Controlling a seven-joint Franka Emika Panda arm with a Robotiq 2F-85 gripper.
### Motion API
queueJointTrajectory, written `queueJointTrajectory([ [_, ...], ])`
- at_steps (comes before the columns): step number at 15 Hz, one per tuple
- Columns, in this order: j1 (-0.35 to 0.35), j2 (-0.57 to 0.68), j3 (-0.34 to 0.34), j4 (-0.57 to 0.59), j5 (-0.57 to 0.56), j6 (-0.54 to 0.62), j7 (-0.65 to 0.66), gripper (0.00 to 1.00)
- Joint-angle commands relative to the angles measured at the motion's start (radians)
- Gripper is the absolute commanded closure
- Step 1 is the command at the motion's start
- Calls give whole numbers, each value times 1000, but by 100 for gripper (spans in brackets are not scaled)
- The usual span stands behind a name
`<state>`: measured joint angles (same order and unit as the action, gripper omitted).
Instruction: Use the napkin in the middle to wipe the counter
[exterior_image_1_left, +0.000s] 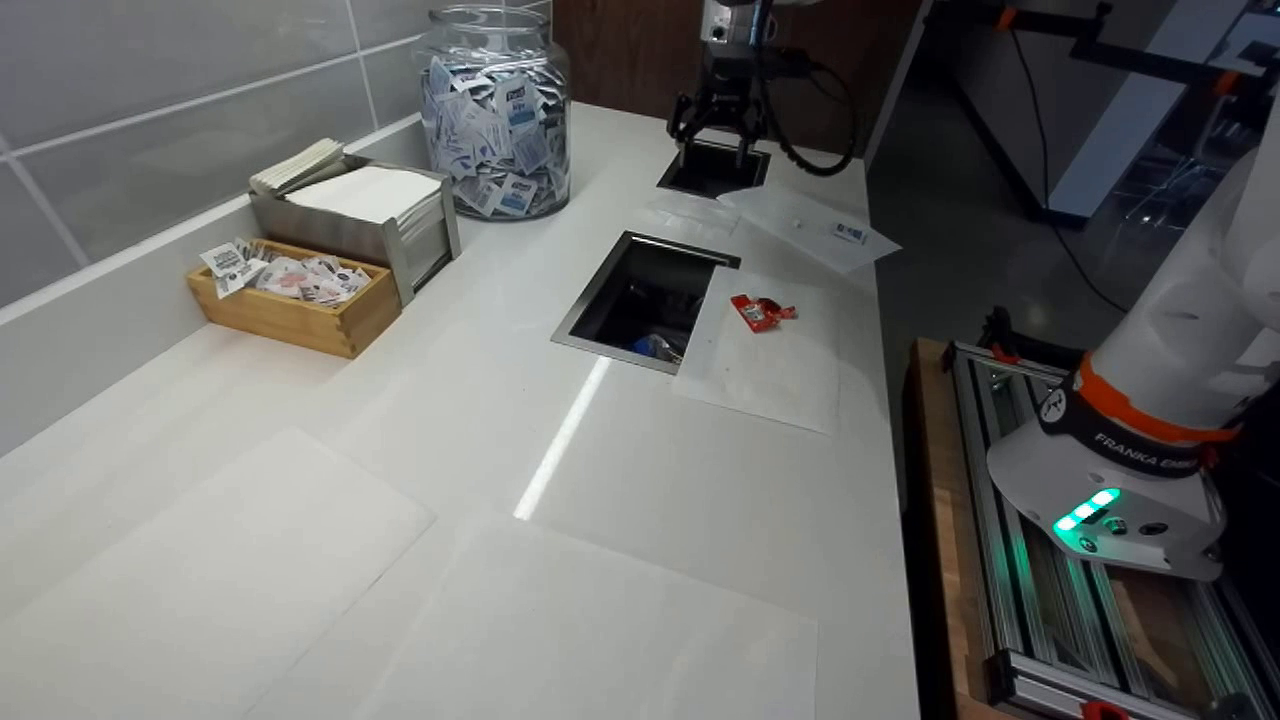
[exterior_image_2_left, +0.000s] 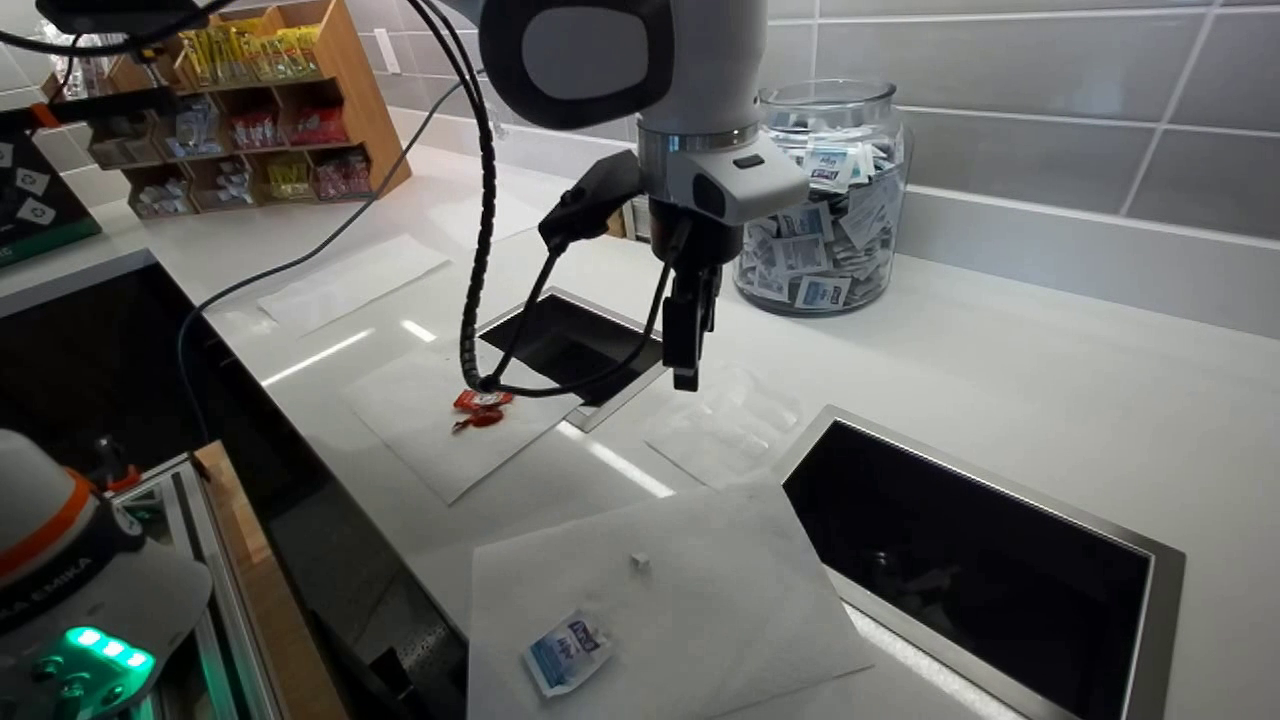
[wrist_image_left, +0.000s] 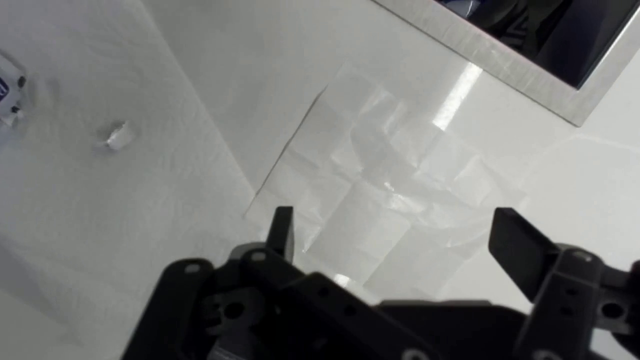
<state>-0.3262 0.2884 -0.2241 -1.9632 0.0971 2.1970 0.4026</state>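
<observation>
The napkin is a thin, crumpled, translucent white sheet (exterior_image_2_left: 735, 425) lying flat between two bin openings on the glossy off-white counter (exterior_image_2_left: 1010, 350). It also shows in an exterior view (exterior_image_1_left: 690, 212) and fills the middle of the wrist view (wrist_image_left: 370, 220). My gripper (wrist_image_left: 392, 220) is open and empty, pointing down above the napkin, with its fingers spread over the sheet's near part. In both exterior views the gripper (exterior_image_1_left: 712, 152) hangs above the counter, apart from it. In an exterior view only one finger of the gripper (exterior_image_2_left: 686, 375) shows clearly.
A flat sheet (exterior_image_2_left: 690, 640) with a wipe packet (exterior_image_2_left: 568, 652) and a small white cube (exterior_image_2_left: 640, 562) adjoins the napkin. Another sheet (exterior_image_1_left: 770, 380) holds red wrappers (exterior_image_1_left: 763, 312). Recessed bins (exterior_image_1_left: 590, 335) flank the napkin. A glass jar (exterior_image_1_left: 500, 130) stands by the wall.
</observation>
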Motion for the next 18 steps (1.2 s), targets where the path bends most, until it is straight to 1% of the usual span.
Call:
queueJointTrajectory([
  [1, 24, 20, -26, 13, 13, -5, -9, 0],
  [5, 24, 36, -26, 31, 15, -6, -11, 0],
  [6, 17, 61, -18, 42, 33, 1, -28, 0],
  [12, 16, 139, 1, 38, 97, 129, -79, 0],
  [13, 17, 150, 1, 37, 99, 152, -83, 25],
  [14, 18, 161, 0, 38, 100, 174, -87, 26],
  [17, 21, 186, 2, 41, 104, 201, -92, 51],
  [18, 21, 190, 2, 41, 104, 203, -93, 58],
])
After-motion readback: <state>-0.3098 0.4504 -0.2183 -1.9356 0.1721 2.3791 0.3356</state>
